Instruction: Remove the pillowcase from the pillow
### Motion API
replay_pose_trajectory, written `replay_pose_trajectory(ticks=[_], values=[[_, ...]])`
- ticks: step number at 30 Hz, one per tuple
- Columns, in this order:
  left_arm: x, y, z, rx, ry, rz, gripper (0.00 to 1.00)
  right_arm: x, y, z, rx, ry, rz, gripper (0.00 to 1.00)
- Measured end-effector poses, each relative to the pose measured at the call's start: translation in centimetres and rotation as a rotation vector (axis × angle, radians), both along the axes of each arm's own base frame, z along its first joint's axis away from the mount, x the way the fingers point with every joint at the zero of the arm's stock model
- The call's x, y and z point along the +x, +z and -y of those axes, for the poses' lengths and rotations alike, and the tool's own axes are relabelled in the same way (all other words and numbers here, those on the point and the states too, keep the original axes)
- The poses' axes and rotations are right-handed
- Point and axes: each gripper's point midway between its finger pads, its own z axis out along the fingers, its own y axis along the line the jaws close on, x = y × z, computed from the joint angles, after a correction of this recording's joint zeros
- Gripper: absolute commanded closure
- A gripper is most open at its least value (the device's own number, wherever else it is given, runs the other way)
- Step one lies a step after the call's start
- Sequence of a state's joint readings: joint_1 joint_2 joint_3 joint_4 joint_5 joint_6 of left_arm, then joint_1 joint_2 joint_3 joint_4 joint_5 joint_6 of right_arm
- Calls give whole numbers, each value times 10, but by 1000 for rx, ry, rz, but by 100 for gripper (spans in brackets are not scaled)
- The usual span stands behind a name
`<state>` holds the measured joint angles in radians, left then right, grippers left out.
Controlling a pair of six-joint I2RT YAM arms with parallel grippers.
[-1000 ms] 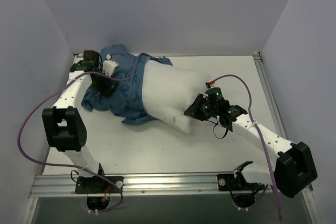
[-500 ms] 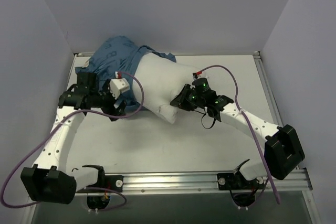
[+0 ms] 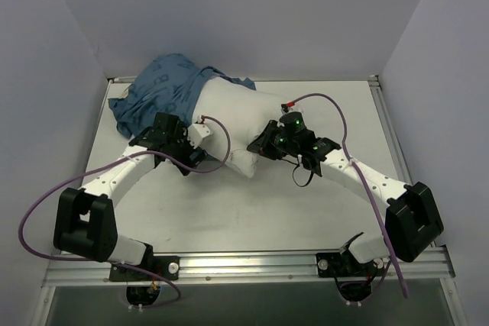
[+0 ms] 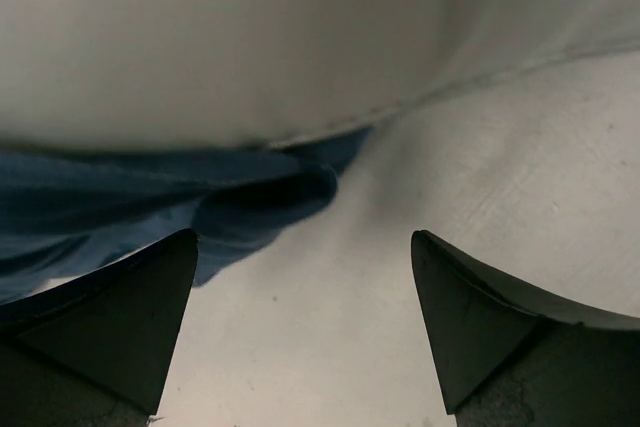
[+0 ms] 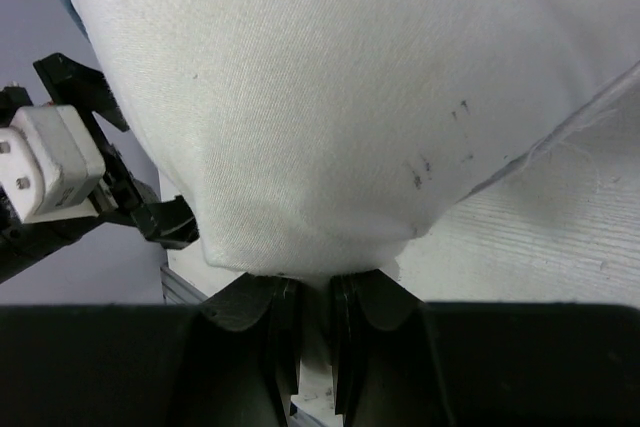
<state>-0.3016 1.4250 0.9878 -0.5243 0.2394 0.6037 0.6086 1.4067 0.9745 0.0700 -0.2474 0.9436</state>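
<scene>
The white pillow (image 3: 233, 116) lies across the back middle of the table. The dark blue pillowcase (image 3: 162, 91) is bunched over its far left end against the back wall. My right gripper (image 3: 257, 148) is shut on the pillow's near corner; in the right wrist view its jaws (image 5: 315, 297) pinch the white fabric (image 5: 330, 97). My left gripper (image 3: 197, 158) is open and empty, low over the table by the pillow's near left edge. In the left wrist view (image 4: 305, 239) a blue fold (image 4: 255, 202) lies just ahead under the pillow (image 4: 250, 47).
The white tabletop (image 3: 252, 211) is walled at the back and on both sides. A metal rail (image 3: 244, 265) runs along the near edge by the arm bases. The purple cables (image 3: 328, 108) loop above both arms. The left wrist camera block (image 5: 50, 162) shows in the right wrist view.
My left gripper left the pillowcase at the far left and swung right to the pillow's near left edge. My right gripper carried the pillow corner back-left a second ago, then held still.
</scene>
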Motion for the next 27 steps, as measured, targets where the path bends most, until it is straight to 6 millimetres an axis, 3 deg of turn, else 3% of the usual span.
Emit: replay_pose_trajectory(ticks=[1, 4, 5, 6, 12, 15, 18, 21, 23, 27], values=[[6, -1, 2, 2, 5, 17, 11, 0, 0, 0, 0, -1, 0, 100], [20, -13, 0, 24, 35, 41, 46, 0, 0, 0, 1, -2, -2, 100], [22, -19, -1, 36, 41, 36, 77, 0, 0, 0, 2, -3, -2, 100], [24, -24, -2, 45, 51, 30, 96, 0, 0, 0, 3, -4, -4, 100], [37, -35, -18, 58, 105, 29, 98, 12, 0, 16, 12, -47, -10, 100], [51, -32, -55, 40, 214, 43, 98, 21, 3, 41, 24, -96, -5, 100], [65, -28, -111, 27, 363, 57, 98, 26, 11, 73, 42, -153, 12, 100], [72, -24, -152, 17, 464, 65, 98, 23, 14, 106, 45, -199, 17, 100], [75, -24, -166, 8, 495, 59, 98, 17, 12, 120, 44, -207, 4, 100], [84, -31, -181, -26, 531, 20, 98, 2, 1, 129, 38, -173, -40, 100]])
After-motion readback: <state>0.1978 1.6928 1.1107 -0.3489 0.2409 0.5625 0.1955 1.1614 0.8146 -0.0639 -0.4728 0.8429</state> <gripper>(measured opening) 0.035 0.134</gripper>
